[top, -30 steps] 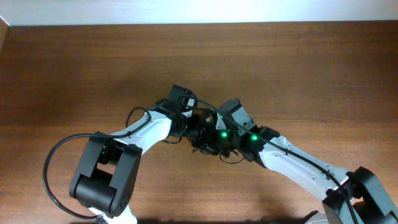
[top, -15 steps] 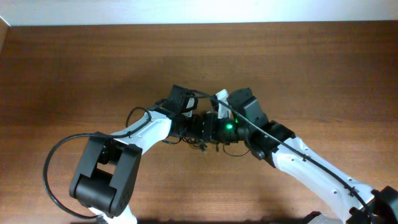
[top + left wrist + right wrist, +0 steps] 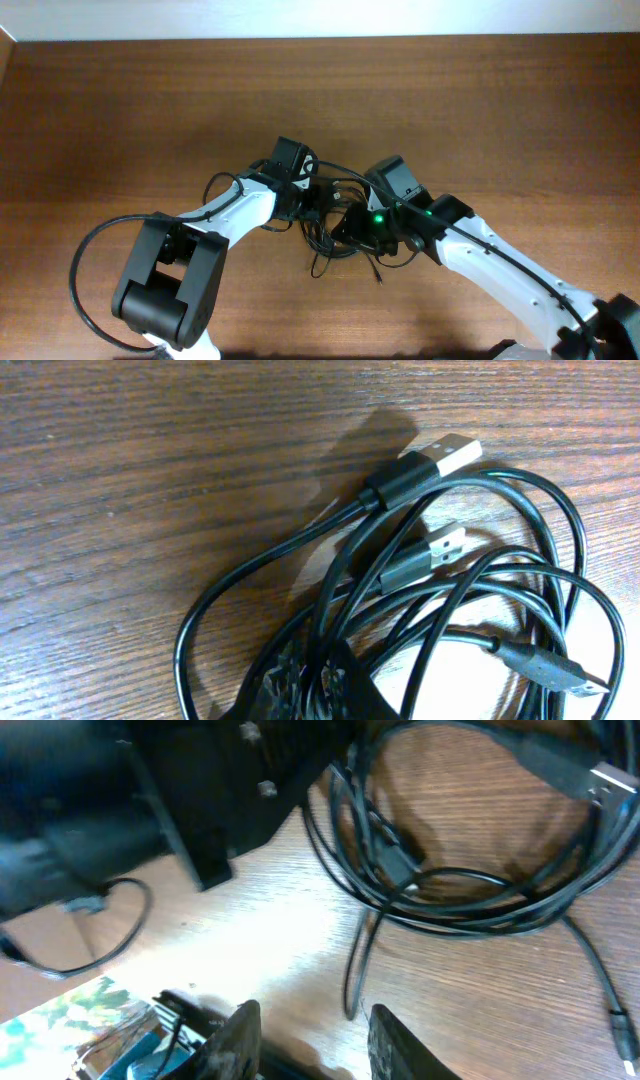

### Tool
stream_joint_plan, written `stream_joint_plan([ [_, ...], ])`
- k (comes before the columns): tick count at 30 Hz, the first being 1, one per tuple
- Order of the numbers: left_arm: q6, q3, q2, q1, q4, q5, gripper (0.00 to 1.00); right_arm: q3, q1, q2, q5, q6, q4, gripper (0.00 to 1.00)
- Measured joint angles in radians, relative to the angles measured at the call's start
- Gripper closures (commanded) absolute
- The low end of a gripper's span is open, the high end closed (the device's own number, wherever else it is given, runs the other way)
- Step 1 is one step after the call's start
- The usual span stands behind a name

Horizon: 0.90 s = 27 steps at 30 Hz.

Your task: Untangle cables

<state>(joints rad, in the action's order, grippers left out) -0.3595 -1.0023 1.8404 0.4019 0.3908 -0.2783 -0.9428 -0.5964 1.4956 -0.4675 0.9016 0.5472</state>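
Note:
The cables [image 3: 327, 243] lie as a loose black bundle of loops on the wooden table between my two arms. In the left wrist view, the cables [image 3: 420, 590] spread out with two silver USB plugs [image 3: 445, 458] and a small barrel plug [image 3: 552, 670] showing. My left gripper [image 3: 318, 688] is shut on a few strands at the bundle's near edge. My right gripper [image 3: 312, 1042] stands open well above the table with nothing between its fingers. One strand of the cables [image 3: 440, 890] ends a little ahead of it.
The left arm's black wrist body [image 3: 190, 790] stands close beside the bundle in the right wrist view. A thick black arm cable [image 3: 90, 250] loops out at the left arm's base. The table's far edge meets a white wall [image 3: 320, 18].
My right gripper has opened and let go of the strands it was pulling. The bundle has dropped and spread into looser loops on the table. The left arm has stayed put.

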Motion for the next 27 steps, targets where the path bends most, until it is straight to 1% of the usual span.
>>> stream_joint_plan([
  [6,0.000,0.000,0.000,0.000,-0.003,-0.006,0.83,0.000,-0.002,0.103,0.011,0.020,-0.001,0.63],
  [8,0.000,0.000,0.000,0.000,-0.003,-0.007,0.83,0.000,-0.014,0.123,0.016,0.023,-0.001,0.60],
  [13,0.000,0.000,0.000,0.000,-0.003,-0.009,0.83,0.000,-0.048,0.129,0.022,0.031,-0.068,0.60],
  [18,0.000,0.000,0.000,0.000,-0.003,-0.010,0.83,0.000,-0.076,0.129,0.031,0.033,-0.067,0.59],
  [20,0.000,0.000,0.000,0.000,-0.003,-0.010,0.83,0.000,-0.111,0.129,0.074,0.035,-0.066,0.56],
  [22,0.000,0.000,0.000,0.000,-0.003,-0.010,0.83,0.000,-0.134,0.129,0.116,0.037,-0.074,0.56],
  [23,0.000,0.000,0.000,0.000,-0.003,-0.010,0.83,0.000,-0.141,0.129,0.137,0.037,-0.084,0.57],
  [24,0.000,0.000,0.000,0.000,-0.003,-0.010,0.83,0.000,-0.142,0.129,0.159,0.037,-0.100,0.90],
  [25,0.000,0.000,0.000,0.000,-0.003,-0.010,0.83,0.000,-0.142,0.129,0.177,0.038,-0.127,0.96],
  [26,0.000,0.000,0.000,0.000,-0.003,-0.010,0.83,0.000,-0.142,0.129,0.179,0.036,-0.156,0.96],
  [27,0.000,0.000,0.000,0.000,-0.003,-0.010,0.83,0.000,-0.142,0.129,0.138,0.034,-0.248,0.96],
])
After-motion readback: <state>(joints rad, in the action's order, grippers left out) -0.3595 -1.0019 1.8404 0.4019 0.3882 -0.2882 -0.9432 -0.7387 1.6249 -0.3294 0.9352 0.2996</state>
